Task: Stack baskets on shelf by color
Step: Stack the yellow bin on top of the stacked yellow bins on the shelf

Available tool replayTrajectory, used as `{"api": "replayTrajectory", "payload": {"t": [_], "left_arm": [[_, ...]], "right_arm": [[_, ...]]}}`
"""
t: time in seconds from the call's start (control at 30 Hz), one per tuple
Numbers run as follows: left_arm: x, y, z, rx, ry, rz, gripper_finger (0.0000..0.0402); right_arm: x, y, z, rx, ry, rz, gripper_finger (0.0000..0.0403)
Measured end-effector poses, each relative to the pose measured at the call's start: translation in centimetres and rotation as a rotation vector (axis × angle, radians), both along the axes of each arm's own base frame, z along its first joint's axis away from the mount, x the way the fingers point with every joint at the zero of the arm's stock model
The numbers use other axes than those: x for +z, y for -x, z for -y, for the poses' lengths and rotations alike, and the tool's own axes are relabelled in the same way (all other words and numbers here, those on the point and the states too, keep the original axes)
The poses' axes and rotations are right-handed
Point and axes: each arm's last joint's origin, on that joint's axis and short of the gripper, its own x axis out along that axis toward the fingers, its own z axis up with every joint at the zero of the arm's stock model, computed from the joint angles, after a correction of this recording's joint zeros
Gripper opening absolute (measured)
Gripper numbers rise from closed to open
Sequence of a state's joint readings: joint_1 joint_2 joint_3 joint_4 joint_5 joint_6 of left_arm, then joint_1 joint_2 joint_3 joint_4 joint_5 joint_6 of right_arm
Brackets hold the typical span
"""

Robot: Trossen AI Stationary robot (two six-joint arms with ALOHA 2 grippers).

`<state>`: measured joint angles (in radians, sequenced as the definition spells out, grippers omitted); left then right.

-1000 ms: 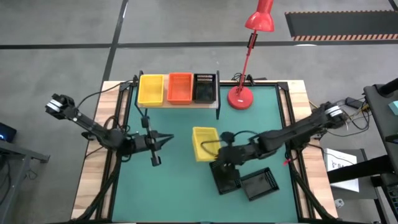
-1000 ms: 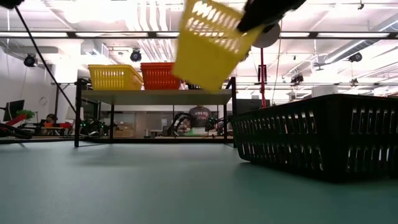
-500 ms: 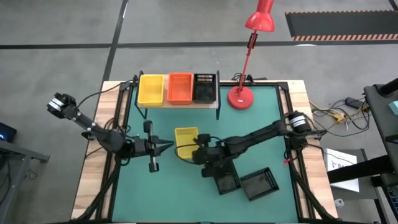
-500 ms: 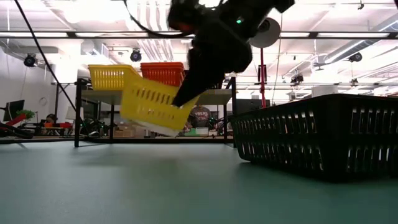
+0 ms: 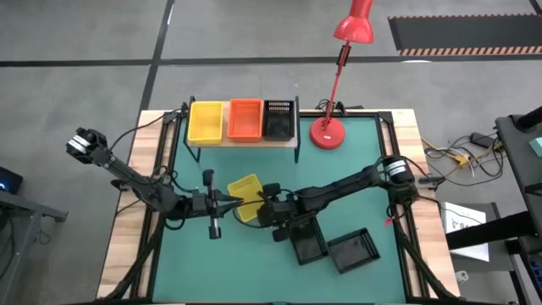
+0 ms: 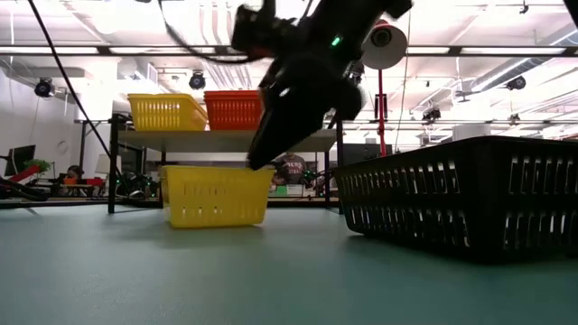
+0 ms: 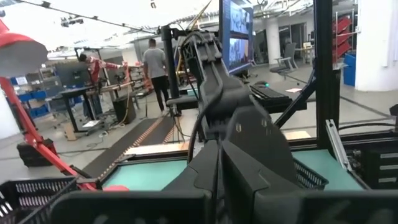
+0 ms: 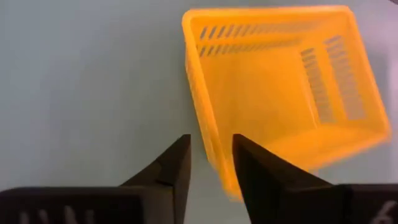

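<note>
**Right gripper open at yellow basket rim, basket down on the table**

Right gripper point(image 8: 210, 158): fingers spread, one each side of the near wall of the loose yellow basket point(image 5: 245, 197). Wrist view doesn't settle whether the pads touch the wall; the basket's near corner is blurred there. Basket sits flat on the green table point(image 5: 356, 161), mid-table, in front of the shelf point(image 5: 246, 142) and apart from it. Long axis is skewed to the table edges, open side up.

Left gripper point(image 5: 235, 200): tips well above the table, higher than the same basket. Closed; its wrist view is mostly filled by dark arm housing.

Baskets are thin slotted plastic, rectangular, shallow. On the shelf's wooden plank: yellow point(image 5: 206, 121), red-orange point(image 5: 246, 119), black point(image 5: 279, 119), side by side. Two black baskets point(image 5: 351, 250) lie on the table near the right arm; one is partly under it. The red desk lamp point(image 5: 327, 131) stands right of the shelf.
</note>
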<state>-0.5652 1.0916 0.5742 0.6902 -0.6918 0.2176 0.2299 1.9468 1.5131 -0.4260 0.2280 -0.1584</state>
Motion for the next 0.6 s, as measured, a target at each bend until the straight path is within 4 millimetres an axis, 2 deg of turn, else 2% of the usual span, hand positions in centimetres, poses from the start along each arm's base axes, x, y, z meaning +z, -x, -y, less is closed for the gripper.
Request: {"api": "replayTrajectory", "payload": {"t": [0.17,0.3,0.43,0.6], "left_arm": [[-0.2,0.0,0.0,-0.005,0.052,0.000,0.0004],[-0.7,-0.5,0.3,-0.007,0.080,-0.030,0.0004],[-1.4,-1.4,0.9,-0.010,0.120,-0.068,0.0004],[-2.7,-3.1,1.5,0.026,0.185,-0.183,0.0004]], "right_arm": [[3.1,2.4,0.6,-0.032,0.000,-0.047,0.0144],[4.6,4.9,1.1,-0.050,-0.018,-0.024,0.0154],[5.7,7.5,1.4,-0.061,-0.060,0.101,0.0151],[5.9,10.5,1.7,-0.038,-0.085,0.297,0.0142]]}}
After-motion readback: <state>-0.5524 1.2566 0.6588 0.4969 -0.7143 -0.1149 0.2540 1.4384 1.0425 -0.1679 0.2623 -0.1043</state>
